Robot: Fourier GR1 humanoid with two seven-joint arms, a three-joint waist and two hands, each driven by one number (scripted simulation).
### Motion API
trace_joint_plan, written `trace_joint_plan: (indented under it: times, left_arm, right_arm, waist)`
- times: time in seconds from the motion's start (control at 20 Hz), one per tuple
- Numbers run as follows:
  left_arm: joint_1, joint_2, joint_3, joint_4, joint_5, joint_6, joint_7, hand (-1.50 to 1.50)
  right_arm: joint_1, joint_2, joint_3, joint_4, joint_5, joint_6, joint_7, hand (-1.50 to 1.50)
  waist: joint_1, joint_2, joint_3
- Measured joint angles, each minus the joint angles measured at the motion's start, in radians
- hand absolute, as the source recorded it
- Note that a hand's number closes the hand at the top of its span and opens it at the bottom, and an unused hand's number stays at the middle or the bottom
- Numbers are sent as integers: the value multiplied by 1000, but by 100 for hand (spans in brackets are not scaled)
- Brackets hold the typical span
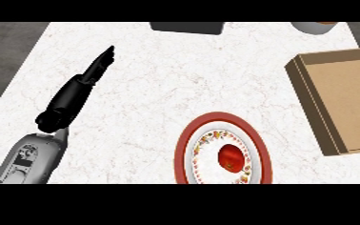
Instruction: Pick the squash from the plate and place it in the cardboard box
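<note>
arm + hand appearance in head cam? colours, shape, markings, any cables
Only the left arm shows. Its forearm is a light grey rounded shell with dark recesses and small dark markings on the casing. The left hand is plain black all over, a blocky palm narrowing to slim fingers. No cables or sleeve are visible.

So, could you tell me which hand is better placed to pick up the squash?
Probably the right hand, though it is out of view: the squash, plate and cardboard box all lie on the right, while the left hand rests open far left.
</note>
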Motion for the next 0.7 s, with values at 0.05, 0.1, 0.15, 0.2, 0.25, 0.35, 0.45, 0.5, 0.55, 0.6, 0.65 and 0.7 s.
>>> trace_joint_plan:
  times: [0.05, 0.1, 0.15, 0.2, 0.25, 0.35, 0.45, 0.5, 0.55, 0.6, 0.65, 0.7]
  left_arm:
    - [-5, 1, 3, 7, 1, -3, -1, 0]
    - [-7, -1, 3, 12, 2, -8, -8, 0]
    - [-9, -1, 4, 12, 3, -10, -7, 0]
    - [-12, -6, -1, 11, 3, -11, -2, 0]
    - [-19, -9, -2, 13, 1, -10, 2, 0]
    - [-23, -14, -4, 21, -5, -9, -3, 0]
    - [-26, -10, -2, 19, -4, -14, 2, 0]
    - [-33, -15, -5, 19, -5, -12, 7, 0]
    - [-31, -16, -5, 19, -6, -12, 6, 0]
    - [-22, -19, -4, 21, -7, -10, -2, 0]
    - [-21, -14, 2, 23, -1, -15, 0, 0]
    - [-20, -15, 2, 25, -3, -13, -2, 0]
  right_arm:
    - [-22, -2, 19, 39, 32, -7, -15, 150]
    - [-44, 1, 39, 75, 66, -18, -24, 150]
    - [-67, 5, 61, 111, 98, -22, -28, 150]
    - [-87, 5, 82, 146, 128, -25, -37, -150]
    - [-104, 8, 102, 180, 155, -28, -49, -150]
    - [-139, 5, 144, 228, 195, -23, -74, -150]
    - [-165, 11, 174, 271, 216, -29, -100, -150]
    - [-178, 12, 187, 285, 218, -27, -115, -150]
    - [-189, 17, 198, 296, 214, -26, -127, -150]
    - [-194, 30, 202, 306, 200, -27, -135, -150]
    - [-200, 44, 203, 311, 175, -22, -141, -150]
    - [-205, 62, 199, 317, 143, -17, -151, -150]
  waist:
    - [3, 1, 0]
    - [8, 2, 0]
    - [13, 3, 0]
    - [14, 3, 1]
    - [14, 3, 1]
    - [17, 4, 1]
    - [18, 4, 2]
    - [17, 4, 2]
    - [14, 2, 2]
    - [13, 2, 2]
    - [10, 0, 2]
    - [7, 0, 2]
